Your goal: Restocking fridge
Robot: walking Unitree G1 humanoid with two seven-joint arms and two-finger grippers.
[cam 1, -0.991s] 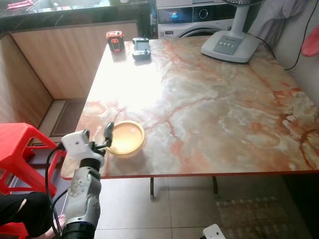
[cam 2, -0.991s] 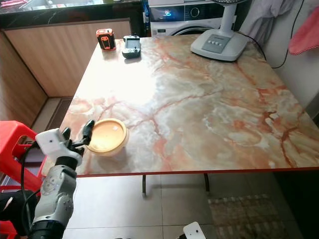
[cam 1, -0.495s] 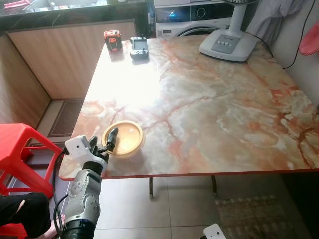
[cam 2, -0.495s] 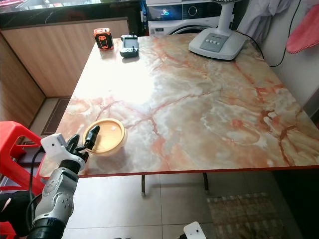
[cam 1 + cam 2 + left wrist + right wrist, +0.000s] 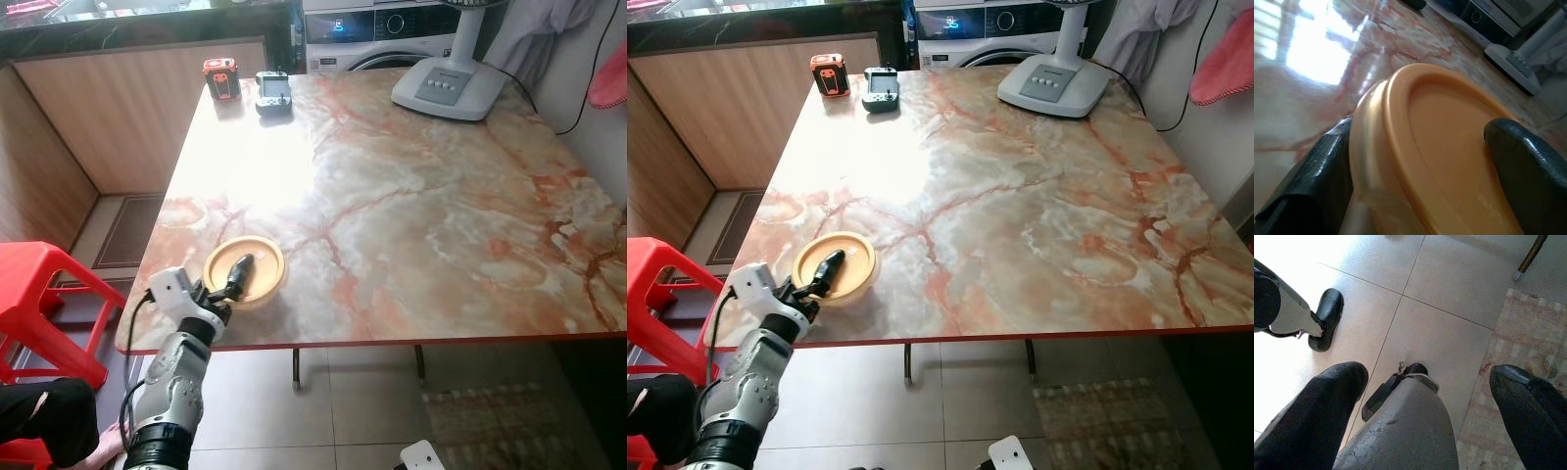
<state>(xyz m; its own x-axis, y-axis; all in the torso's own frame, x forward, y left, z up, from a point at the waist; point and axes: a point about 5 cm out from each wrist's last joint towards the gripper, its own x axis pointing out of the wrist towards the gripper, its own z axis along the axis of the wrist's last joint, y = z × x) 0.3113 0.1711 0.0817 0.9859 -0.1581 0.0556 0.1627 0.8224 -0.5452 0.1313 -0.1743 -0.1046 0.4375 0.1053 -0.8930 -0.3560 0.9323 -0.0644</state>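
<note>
Advanced, left gripper [image 5: 231, 278] fingers [image 5: 1312, 186] now straddle orange-lidded container [image 5: 1440, 161].

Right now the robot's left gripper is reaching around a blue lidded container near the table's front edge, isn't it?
Not quite: the container is orange, not blue, as the left eye view shows. The rest holds: the left gripper is at it, one finger over the lid and the other beside its wall, near the front edge of the marble table.
</note>
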